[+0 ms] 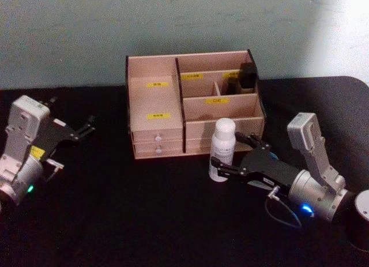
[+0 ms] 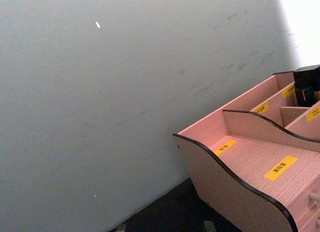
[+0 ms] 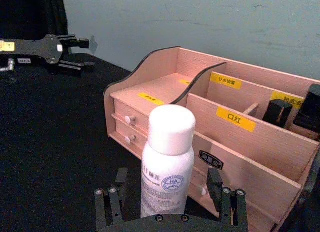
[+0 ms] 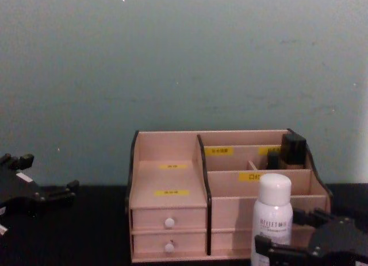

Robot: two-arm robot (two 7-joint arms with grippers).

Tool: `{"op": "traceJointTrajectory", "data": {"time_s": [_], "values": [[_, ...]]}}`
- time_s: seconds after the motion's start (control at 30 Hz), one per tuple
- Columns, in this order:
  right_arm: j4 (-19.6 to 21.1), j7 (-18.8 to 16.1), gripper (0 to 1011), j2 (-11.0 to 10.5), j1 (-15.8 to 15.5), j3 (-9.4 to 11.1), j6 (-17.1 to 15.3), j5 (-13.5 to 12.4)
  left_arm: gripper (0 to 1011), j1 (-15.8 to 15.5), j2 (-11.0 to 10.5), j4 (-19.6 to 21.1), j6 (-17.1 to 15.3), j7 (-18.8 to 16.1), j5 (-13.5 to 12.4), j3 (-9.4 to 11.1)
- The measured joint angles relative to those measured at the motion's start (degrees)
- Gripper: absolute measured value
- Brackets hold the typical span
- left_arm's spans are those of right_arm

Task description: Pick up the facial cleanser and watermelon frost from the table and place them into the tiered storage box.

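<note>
Just in front of the tiered storage box [image 1: 155, 114], the facial cleanser [image 1: 222, 146] stood upright on the black table [image 1: 144, 221]; the right gripper [image 1: 226, 149] straddled it, fingers apart on either side; the left gripper [image 1: 85, 127] sat well off to the left, fingers likewise apart.

We are seeing a black table [image 1: 144, 221] carrying the tiered storage box [image 1: 153, 68] and, standing upright just before it, the facial cleanser [image 1: 223, 149].

The tiered storage box [image 1: 219, 126] blocks the table's [image 1: 144, 209] back edge just behind the facial cleanser [image 1: 223, 141] my right gripper [image 1: 226, 148] straddles. Black bottles [image 1: 247, 75] fill its rear right compartment; left tiers lie free.
</note>
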State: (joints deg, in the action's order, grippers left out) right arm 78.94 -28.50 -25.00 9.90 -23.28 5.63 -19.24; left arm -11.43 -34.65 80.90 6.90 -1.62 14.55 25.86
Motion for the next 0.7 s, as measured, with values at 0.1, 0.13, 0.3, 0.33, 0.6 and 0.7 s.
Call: {"op": "traceJointTrajectory", "data": {"time_s": [0.1, 0.13, 0.3, 0.33, 0.6, 0.7], "values": [[-0.28, -0.31, 1002, 0.38, 0.27, -0.02, 0.00, 0.12, 1001, 0.00, 0.00, 0.00, 0.00, 0.00, 0.00, 0.00], [-0.33, -0.38, 1003, 0.47, 0.35, -0.04, 0.00, 0.15, 1001, 0.00, 0.00, 0.00, 0.00, 0.00, 0.00, 0.00], [-0.79, -0.85, 1002, 0.99, 0.91, -0.29, 0.02, 0.40, 1001, 0.00, 0.00, 0.00, 0.00, 0.00, 0.00, 0.00], [-0.94, -0.94, 1002, 1.12, 1.08, -0.38, 0.03, 0.49, 1001, 0.00, 0.00, 0.00, 0.00, 0.00, 0.00, 0.00], [-1.76, -1.34, 1002, 1.65, 1.85, -0.71, -0.01, 0.65, 1001, 0.00, 0.00, 0.00, 0.00, 0.00, 0.00, 0.00], [-2.28, -1.38, 1002, 1.90, 2.18, -0.80, -0.02, 0.69, 1001, 0.00, 0.00, 0.00, 0.00, 0.00, 0.00, 0.00]]}}
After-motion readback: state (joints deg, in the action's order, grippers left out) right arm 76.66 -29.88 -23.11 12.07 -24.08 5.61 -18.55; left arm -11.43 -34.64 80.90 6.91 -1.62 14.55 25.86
